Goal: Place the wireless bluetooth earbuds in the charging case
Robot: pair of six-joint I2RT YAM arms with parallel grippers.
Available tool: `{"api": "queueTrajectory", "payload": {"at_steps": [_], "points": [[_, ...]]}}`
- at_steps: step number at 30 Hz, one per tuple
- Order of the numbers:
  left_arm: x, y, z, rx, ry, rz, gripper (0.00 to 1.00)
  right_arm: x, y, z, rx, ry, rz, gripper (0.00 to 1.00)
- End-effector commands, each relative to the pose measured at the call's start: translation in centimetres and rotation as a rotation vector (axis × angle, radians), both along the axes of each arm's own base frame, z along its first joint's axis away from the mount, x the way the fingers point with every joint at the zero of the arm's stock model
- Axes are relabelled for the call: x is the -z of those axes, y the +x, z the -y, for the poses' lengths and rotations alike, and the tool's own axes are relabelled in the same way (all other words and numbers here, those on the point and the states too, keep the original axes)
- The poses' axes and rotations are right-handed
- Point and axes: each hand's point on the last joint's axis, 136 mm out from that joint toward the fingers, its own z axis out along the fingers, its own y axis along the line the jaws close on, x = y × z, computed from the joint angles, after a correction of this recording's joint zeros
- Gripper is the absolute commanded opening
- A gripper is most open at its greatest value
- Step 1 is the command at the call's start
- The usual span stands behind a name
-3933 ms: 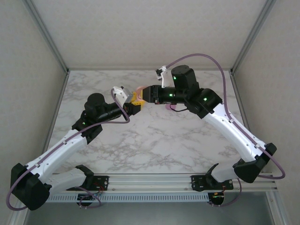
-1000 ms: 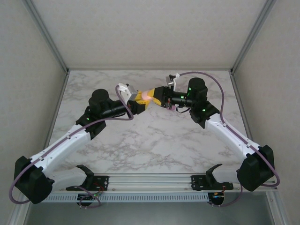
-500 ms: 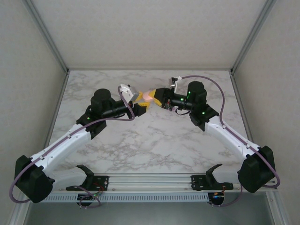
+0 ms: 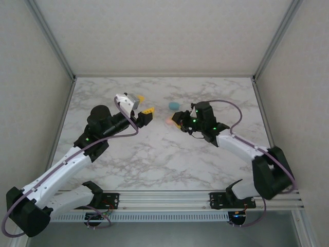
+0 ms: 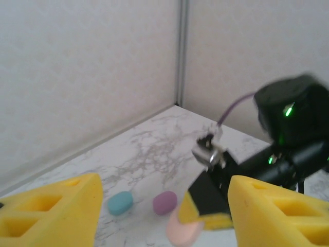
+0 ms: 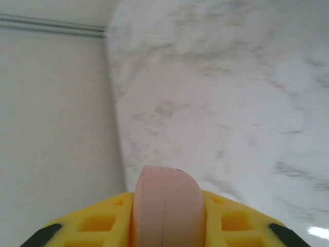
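My right pincer [image 6: 165, 218] is clamped on the pink case [image 6: 164, 190], my left pincer [image 5: 164, 198] wide and empty opposite — that smooth, rounded shell could squirt out — if I squeeze harder or bump the table [image 4: 154, 154].

At the right end effector [image 4: 175, 123], a pink case [image 4: 168, 121]; opposite, the wide-jawed left end effector [image 4: 144, 104]; beyond, a teal case [image 4: 174, 105].

Bare across the near half of the table [image 4: 169, 159]; wide passage there between both arms. Blocked at far centre by teal case [image 4: 174, 105] and purple case [image 5: 164, 202], near each other. Small gap between left gripper [image 4: 145, 104] and right gripper [image 4: 173, 122] with pink case [image 4: 168, 122]. Hemmed by walls [image 4: 36, 103] left, right, far.
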Motion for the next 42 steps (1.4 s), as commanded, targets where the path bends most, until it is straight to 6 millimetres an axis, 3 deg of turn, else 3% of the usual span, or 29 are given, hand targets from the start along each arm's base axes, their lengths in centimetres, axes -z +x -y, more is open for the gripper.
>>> {"api": "queueTrajectory", "payload": {"at_steps": [1, 7, 14, 22, 25, 34, 37, 42], "points": [[-1.0, 0.8, -1.5, -0.092, -0.049, 0.016, 0.71, 3.3, 0.6, -0.4, -0.009, -0.032, -0.023, 0.21], [-1.1, 0.7, -1.5, -0.090, -0.043, 0.007, 0.76, 7.7, 0.8, -1.4, -0.039, -0.072, -0.099, 0.22], [-0.5, 0.8, -1.7, -0.103, -0.024, -0.001, 0.77, 11.2, -0.3, -0.6, -0.040, -0.132, -0.168, 0.26], [-0.1, 1.2, -1.4, -0.103, -0.019, -0.013, 0.77, 12.8, -2.1, 1.7, -0.035, -0.258, -0.204, 0.35], [0.1, 1.4, -1.3, -0.099, -0.013, -0.017, 0.77, 12.8, -2.5, 2.8, -0.027, -0.318, -0.208, 0.46], [0.6, 1.7, -1.5, -0.120, -0.001, -0.027, 0.78, 10.4, -3.0, 7.0, 0.026, -0.526, -0.151, 0.69], [0.8, 2.2, -2.2, -0.164, 0.003, -0.031, 0.79, 7.0, -2.3, 10.0, 0.086, -0.668, -0.049, 0.74], [2.3, 4.2, -4.6, -0.308, 0.016, -0.074, 0.90, -0.7, -0.8, 18.6, 0.339, -1.014, 0.195, 0.85]]}}
